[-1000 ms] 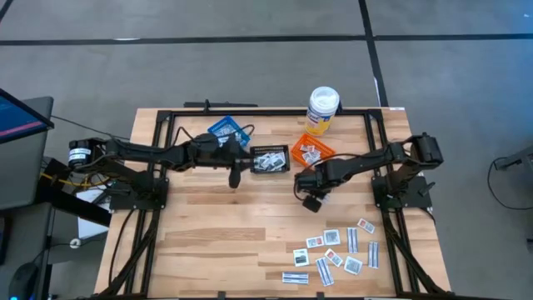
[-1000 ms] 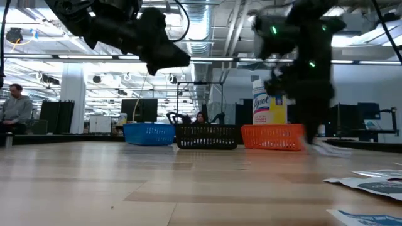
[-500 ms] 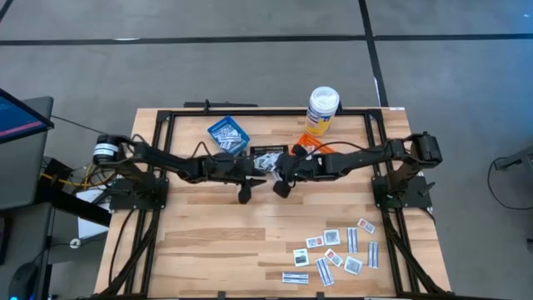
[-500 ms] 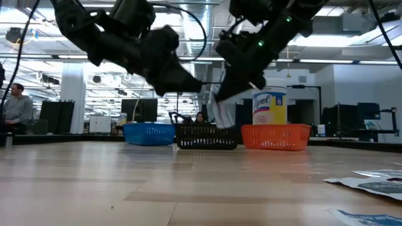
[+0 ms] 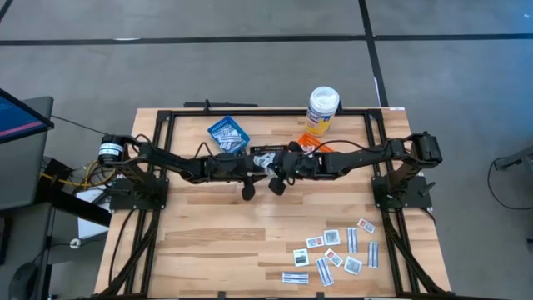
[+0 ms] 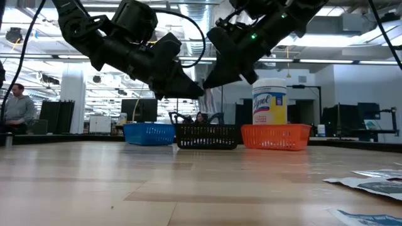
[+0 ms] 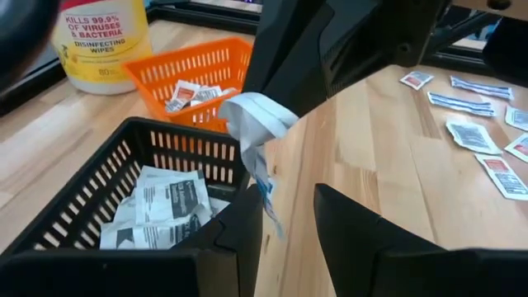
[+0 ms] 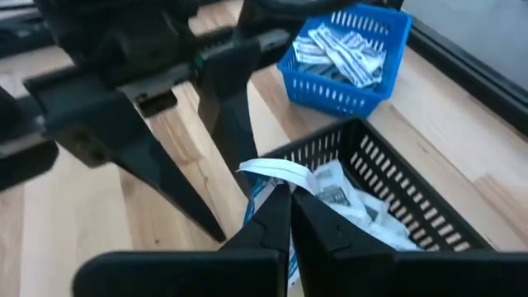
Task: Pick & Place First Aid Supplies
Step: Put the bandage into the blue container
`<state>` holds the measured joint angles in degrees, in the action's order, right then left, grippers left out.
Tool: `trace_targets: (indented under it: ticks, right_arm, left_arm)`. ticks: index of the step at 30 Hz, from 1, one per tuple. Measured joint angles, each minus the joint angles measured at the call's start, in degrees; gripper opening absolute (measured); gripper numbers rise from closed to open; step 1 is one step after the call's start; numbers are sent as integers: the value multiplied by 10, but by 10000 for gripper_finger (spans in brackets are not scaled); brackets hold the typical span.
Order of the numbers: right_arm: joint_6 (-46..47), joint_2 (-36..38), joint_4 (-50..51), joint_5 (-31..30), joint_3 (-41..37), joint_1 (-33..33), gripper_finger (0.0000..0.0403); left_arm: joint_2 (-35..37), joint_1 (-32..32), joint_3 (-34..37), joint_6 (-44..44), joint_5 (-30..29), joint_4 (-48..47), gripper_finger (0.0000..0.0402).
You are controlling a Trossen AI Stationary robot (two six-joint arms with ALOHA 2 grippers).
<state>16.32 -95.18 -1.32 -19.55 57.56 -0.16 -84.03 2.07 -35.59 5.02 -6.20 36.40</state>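
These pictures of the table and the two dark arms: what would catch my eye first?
The two dark arms meet over the black plastic basket at the table's far middle. The right tool is shut on a narrow white bandage strip, and the left tool stands open right by the strip. Blue and orange baskets flank the black one, and loose white packets lie at the near right.

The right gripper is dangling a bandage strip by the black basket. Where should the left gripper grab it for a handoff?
Grip the bandage strip on its free hanging tail, below where the shut right gripper pinches its folded top. That tail hangs between the open left gripper's fingers at the black basket's rim, so closing in from the strip's flat sides looks best.
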Motion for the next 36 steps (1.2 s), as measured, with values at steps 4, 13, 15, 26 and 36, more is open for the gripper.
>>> trace_targets:
  ticks: [4,13,15,26,36]
  right_arm:
    - [0,0,-23,0,0,0,1]
    - [-13,0,-45,0,0,1,10]
    - [-18,0,-48,0,0,2,18]
    - [-19,0,23,0,25,2,86]
    - [-18,2,184,2,96,13,147]
  left_arm:
    - [0,3,0,0,0,9,111]
    - [0,3,0,-13,-1,10,18]
    - [0,3,0,-24,-1,10,9]
    - [0,3,0,-29,1,1,8]
    - [0,3,0,-65,25,-10,9]
